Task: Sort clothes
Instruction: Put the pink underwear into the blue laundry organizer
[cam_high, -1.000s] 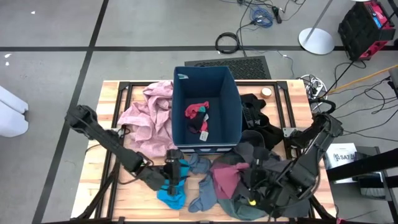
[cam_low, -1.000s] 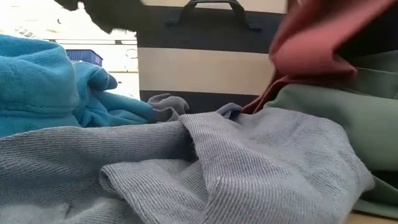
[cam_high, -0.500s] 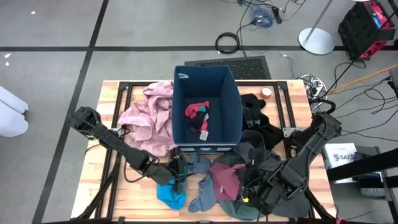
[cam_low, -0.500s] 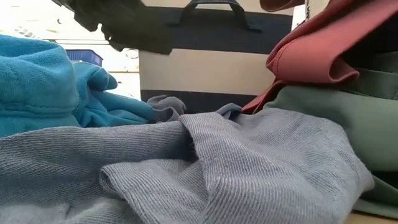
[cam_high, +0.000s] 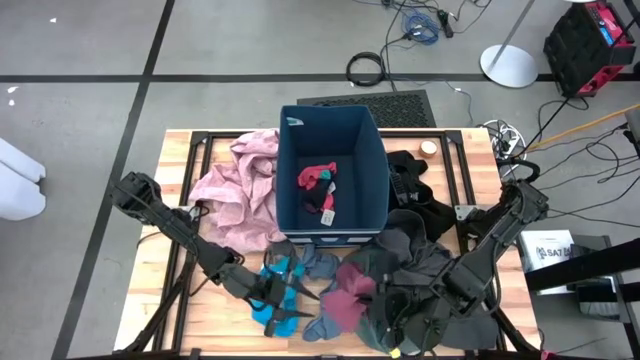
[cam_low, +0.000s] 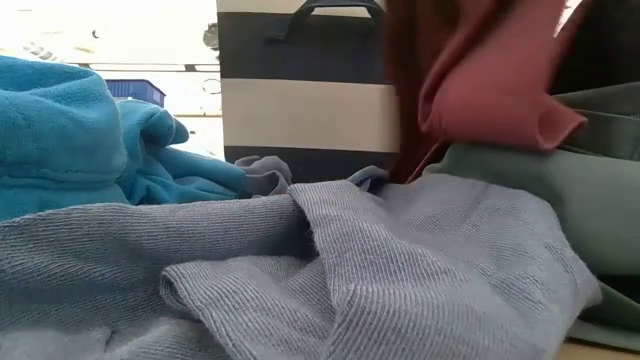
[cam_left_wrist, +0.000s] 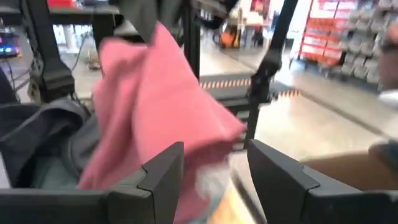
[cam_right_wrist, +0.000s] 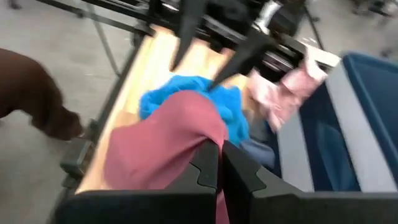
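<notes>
A red garment hangs bunched from my right gripper, which is shut on it over the clothes pile near the table's front edge. It also shows in the low view above a grey-green garment. My left gripper stands open and level just left of it, over a bright-blue piece lying on the table, with nothing between its fingers. A grey-blue cloth lies spread in front. A dusty-pink garment lies left of the bin. My right gripper pinches a bunched fold of the red garment between its two shut fingers, coming from above and slanting down toward the table's left. The cloth hangs slack below the fingers, its lower part near the grey-green garment.
The tall navy-blue bin stands at the table's middle with small red and dark pieces inside. Black clothes lie to its right, and a dark grey heap sits under my right arm. Bare wood shows at the front left.
My left gripper has risen from the bright-blue piece and tipped up from a slant to level, staying open. My right gripper has moved toward the table's left and near edge with the red garment, which has bunched up and swung left.
</notes>
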